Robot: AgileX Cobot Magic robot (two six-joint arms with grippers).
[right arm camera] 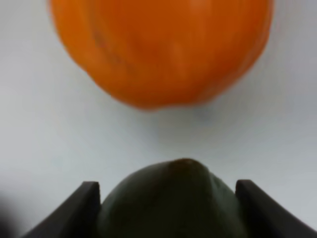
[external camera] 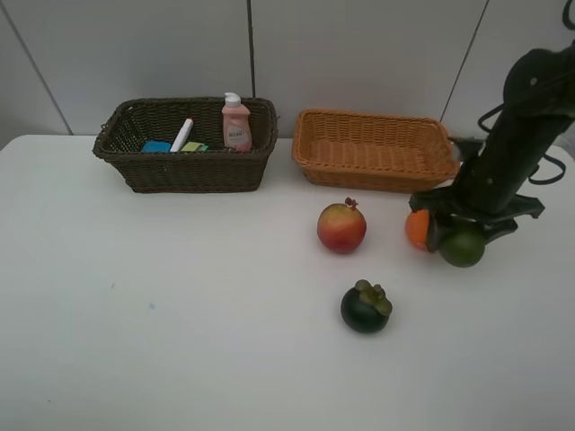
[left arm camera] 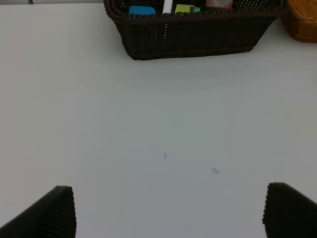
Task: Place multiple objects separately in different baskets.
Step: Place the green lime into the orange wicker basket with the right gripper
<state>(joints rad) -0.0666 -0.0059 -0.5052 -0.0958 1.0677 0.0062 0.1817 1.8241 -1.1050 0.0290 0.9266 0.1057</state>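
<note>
My right gripper [external camera: 460, 232] is just above the table with its fingers against both sides of the green lime [external camera: 463, 246]. In the right wrist view the lime [right arm camera: 168, 198] fills the gap between the fingers, and the orange [right arm camera: 161, 47] lies just beyond it. The orange [external camera: 417, 229] is near the lime's left side. The pomegranate [external camera: 341, 227] and the mangosteen [external camera: 366, 307] lie on the table. The dark brown basket [external camera: 189, 171] holds the pink bottle [external camera: 236, 123] and the white marker [external camera: 182, 135]. The orange-tan basket [external camera: 375, 166] holds nothing I can see. My left gripper [left arm camera: 168, 213] is open over bare table. The dark green bottle and the black eraser are not visible.
A blue item [external camera: 156, 145] and a green-yellow item [external camera: 194, 146] also lie in the dark basket. The white table [external camera: 180, 314] reaches the grey wall behind the baskets. The right arm [external camera: 521, 135] rises at the far right, next to the tan basket's end.
</note>
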